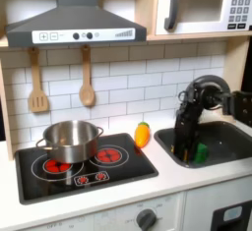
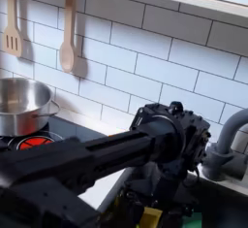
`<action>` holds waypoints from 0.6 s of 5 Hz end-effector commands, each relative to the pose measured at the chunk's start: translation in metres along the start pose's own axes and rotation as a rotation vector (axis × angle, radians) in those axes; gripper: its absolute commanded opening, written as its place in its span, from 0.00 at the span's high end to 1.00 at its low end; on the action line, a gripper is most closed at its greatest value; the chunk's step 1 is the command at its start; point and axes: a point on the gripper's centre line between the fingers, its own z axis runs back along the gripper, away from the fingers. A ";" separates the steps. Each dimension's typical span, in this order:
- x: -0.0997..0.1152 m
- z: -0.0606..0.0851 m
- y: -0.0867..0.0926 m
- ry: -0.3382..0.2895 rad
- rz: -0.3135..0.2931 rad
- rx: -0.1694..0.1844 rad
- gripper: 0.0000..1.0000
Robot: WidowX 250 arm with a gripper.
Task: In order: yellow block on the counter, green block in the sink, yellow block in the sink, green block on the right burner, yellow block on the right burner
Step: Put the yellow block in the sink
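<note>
1. One black robot arm reaches down into the sink (image 1: pixel 224 142) in the first exterior view, its gripper (image 1: pixel 184 152) low inside the dark grey basin near the basin's left wall.
2. Whether the jaws are released or clenched cannot be told; they are dark against the dark basin, and in the second exterior view the arm's own body covers them.
3. The green block (image 1: pixel 201 153) lies in the sink just to the first exterior view's right of the gripper; whether the fingers touch it cannot be told.
4. The yellow block (image 2: pixel 150 216) appears as a small yellow patch low in the second exterior view, under the arm near the bottom edge; whether it sits in the basin or on the rim cannot be told.
5. The counter (image 1: pixel 157 181) runs pale along the front, with the black cooktop (image 1: pixel 84 166) set into it at the first exterior view's left.
6. A steel pot (image 1: pixel 69 141) stands on the left burner, and the right burner (image 1: pixel 108 155) is bare beside it.
7. An orange-yellow toy with a green tip (image 1: pixel 143 134) stands between the cooktop and the sink.
8. Two wooden utensils, a spatula (image 1: pixel 37 84) and a spoon (image 1: pixel 87 80), hang on the white tiled wall behind, beneath the hood.
</note>
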 end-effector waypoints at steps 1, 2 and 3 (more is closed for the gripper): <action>0.000 0.008 0.000 -0.007 0.001 -0.013 0.00; -0.004 0.009 0.001 0.002 -0.014 -0.009 0.00; -0.008 0.011 -0.001 0.019 -0.018 -0.027 0.00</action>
